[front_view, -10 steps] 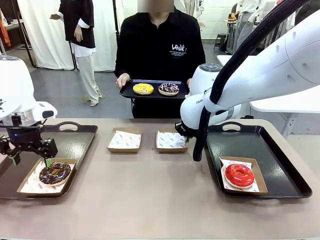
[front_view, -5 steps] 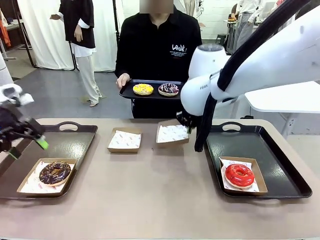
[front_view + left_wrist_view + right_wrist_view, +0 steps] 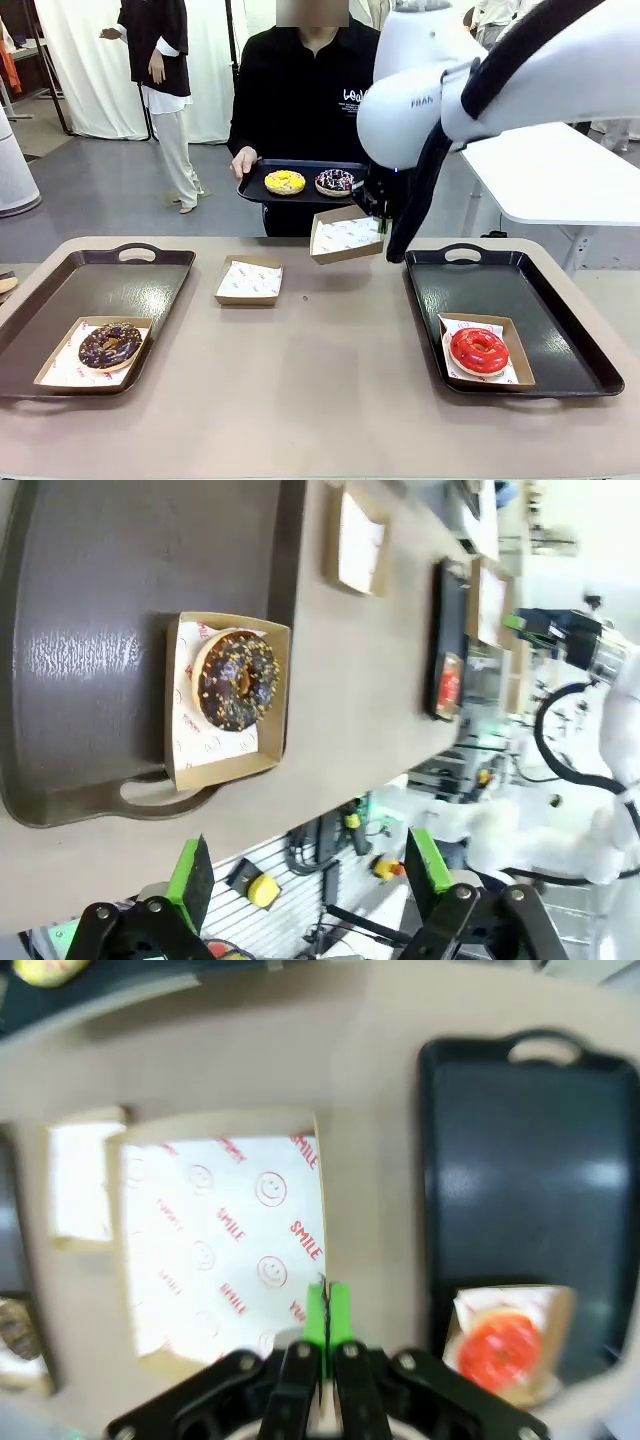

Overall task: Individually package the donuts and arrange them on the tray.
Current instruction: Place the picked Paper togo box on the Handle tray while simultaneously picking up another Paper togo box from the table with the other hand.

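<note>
While the right gripper (image 3: 381, 222) pinches the rim of a paper-lined box (image 3: 345, 236), its jaws closed tight on the cardboard edge, that box hangs tilted and clear of the table (image 3: 320, 400), at twelve o'clock from the table's middle in the front view. From the right wrist, the green pads (image 3: 337, 1320) meet on the box's near rim at six o'clock, and its liner shows red print and smiley faces.

At eleven o'clock from that box in the front view a person (image 3: 300, 100) holds a small tray (image 3: 255, 186) carrying the yellow donut (image 3: 285, 182) and, just beside it at its three o'clock, the sprinkled donut (image 3: 334, 182).

An empty box (image 3: 249, 280) lies flat on the table at eight o'clock from the held one. The right tray (image 3: 560, 310) sits at the table's three o'clock, with the red donut (image 3: 478, 351) in its own box at the near corner. The left tray (image 3: 150, 285) sits at nine o'clock, with the chocolate donut (image 3: 110, 345) boxed at its near corner.

Seen from the left wrist, the left gripper (image 3: 310, 875) hangs with its jaws wide and nothing between them, the chocolate donut well apart at its eleven o'clock
</note>
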`<act>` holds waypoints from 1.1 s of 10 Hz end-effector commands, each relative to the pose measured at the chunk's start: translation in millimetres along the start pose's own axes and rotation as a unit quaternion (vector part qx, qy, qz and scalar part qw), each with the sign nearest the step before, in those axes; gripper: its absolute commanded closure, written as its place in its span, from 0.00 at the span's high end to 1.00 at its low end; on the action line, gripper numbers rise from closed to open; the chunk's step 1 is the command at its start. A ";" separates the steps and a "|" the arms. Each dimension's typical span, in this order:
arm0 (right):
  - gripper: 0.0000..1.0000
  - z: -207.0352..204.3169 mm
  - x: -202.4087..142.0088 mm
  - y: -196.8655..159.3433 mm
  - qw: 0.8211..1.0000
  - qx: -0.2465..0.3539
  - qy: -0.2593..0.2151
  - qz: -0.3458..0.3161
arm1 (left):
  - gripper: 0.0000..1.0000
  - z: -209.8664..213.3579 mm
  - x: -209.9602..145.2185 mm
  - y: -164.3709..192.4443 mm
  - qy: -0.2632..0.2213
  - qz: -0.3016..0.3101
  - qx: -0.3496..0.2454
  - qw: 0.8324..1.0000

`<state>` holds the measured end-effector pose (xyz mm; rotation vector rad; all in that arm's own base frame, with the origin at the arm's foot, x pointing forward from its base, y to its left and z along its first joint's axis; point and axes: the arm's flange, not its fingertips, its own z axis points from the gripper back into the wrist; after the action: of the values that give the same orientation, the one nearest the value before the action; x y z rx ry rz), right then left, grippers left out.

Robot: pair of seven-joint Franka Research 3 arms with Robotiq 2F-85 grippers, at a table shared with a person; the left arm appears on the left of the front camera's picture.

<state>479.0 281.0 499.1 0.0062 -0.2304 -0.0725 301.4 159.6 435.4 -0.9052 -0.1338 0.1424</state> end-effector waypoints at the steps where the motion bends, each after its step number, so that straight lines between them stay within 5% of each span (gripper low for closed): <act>1: 0.00 13.8 16.4 9.3 1.000 -0.030 0.006 -0.001 | 1.00 16.9 19.6 38.6 -0.005 -0.010 -0.080 0.997; 5: 0.00 13.4 33.2 4.7 0.999 -0.019 0.025 -0.020 | 1.00 28.1 37.3 86.9 -0.029 0.024 -0.170 0.985; 11: 0.00 15.1 26.4 2.5 1.000 -0.014 0.020 -0.010 | 1.00 19.7 25.9 79.5 -0.037 0.025 -0.151 0.987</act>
<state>504.1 283.1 519.8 -0.0113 -0.1862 -0.0892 323.1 231.7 385.5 -1.2144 -0.1934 0.2040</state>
